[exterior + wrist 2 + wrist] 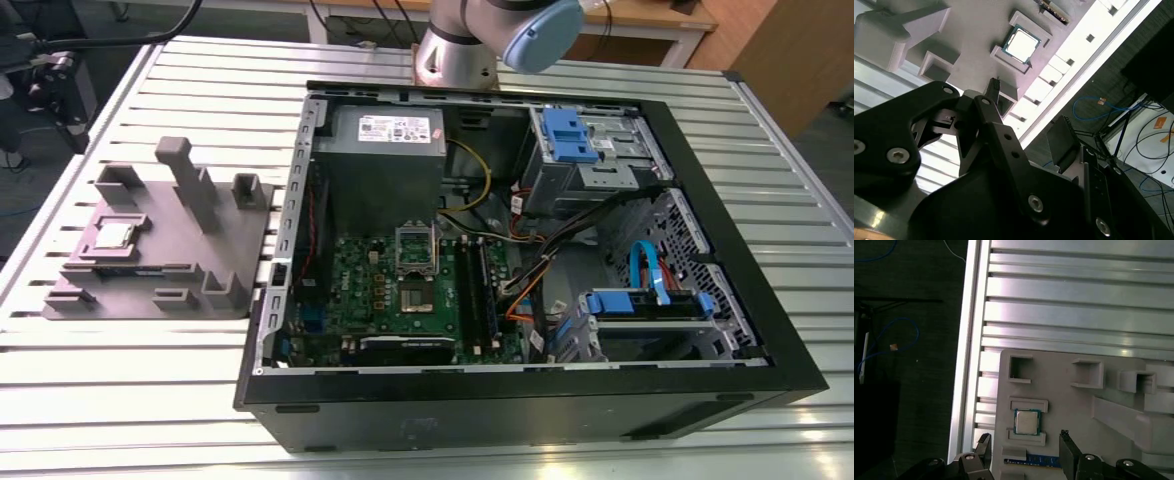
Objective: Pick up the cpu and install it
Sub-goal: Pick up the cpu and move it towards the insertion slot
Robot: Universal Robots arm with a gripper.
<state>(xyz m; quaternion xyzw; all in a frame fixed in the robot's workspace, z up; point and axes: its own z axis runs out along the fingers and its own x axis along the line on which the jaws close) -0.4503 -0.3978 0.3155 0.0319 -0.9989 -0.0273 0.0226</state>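
The cpu (112, 235) is a small square chip with a shiny silver top. It lies flat in a shallow pocket of the grey plastic fixture (200, 250) on the exterior view's left. In the first wrist view the cpu (1027, 421) sits on the fixture (1069, 405) between my two fingertips, well below them. My gripper (1025, 440) is open and holds nothing. The second wrist view shows the cpu (1021, 44) beyond the open gripper (1029, 107), with a clear gap to the fixture (969, 45). The socket (418, 298) lies on the green motherboard inside the case.
An open black computer case (534, 400) fills the middle of the slatted aluminium table (134, 400), with a power supply (387, 135), blue drive brackets (567, 135) and loose cables. Upright blocks (187, 180) rise from the fixture. The table edge (971, 365) runs close beside the fixture.
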